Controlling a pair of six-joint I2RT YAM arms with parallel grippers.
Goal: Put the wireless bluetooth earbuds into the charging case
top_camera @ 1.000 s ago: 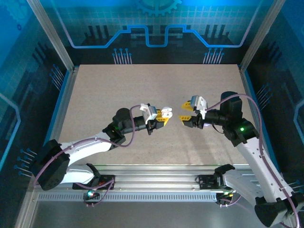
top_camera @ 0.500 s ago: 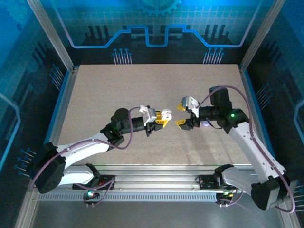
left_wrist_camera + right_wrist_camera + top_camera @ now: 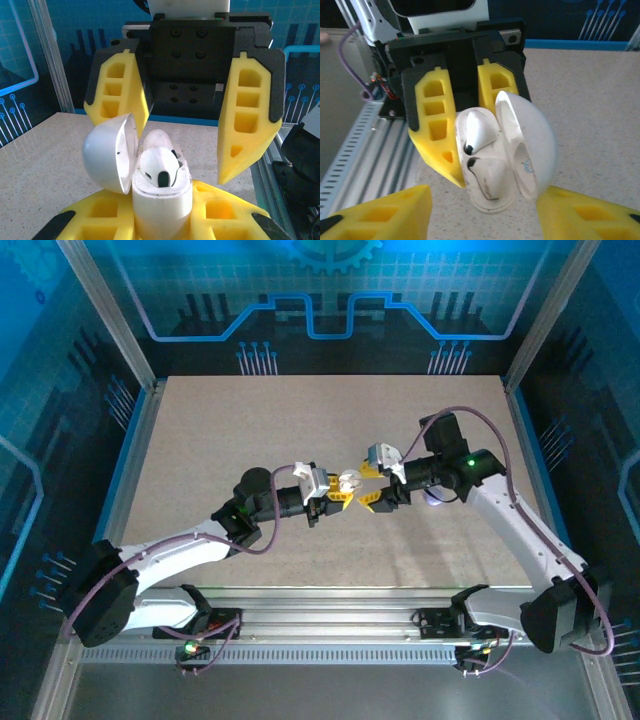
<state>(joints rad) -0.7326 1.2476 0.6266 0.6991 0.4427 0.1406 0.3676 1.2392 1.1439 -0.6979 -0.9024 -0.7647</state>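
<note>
While the left end effector (image 3: 338, 496) stays clamped tight on the base of the white charging case (image 3: 161, 200), holding it at the centre of the overhead frame above the speckled surface (image 3: 250, 420), the right end effector (image 3: 369, 486) has swung in from the right over the last second. Its yellow fingers (image 3: 247, 125) now stand apart just beside the case, gripping nothing. The gap that lay between the two arms a second ago is all but closed. The lid (image 3: 107, 152) is hinged open, and the right wrist view shows two white earbuds (image 3: 479, 131) lying in the wells, one above the other. Insertion therefore looks nearly finished, with the right arm probably placed to press the buds home or shut the lid. No brand or readable writing appears. A tiny dark mark inside the lid is too small to read, and the blue circuit-pattern walls (image 3: 330, 300) carry no words.
</note>
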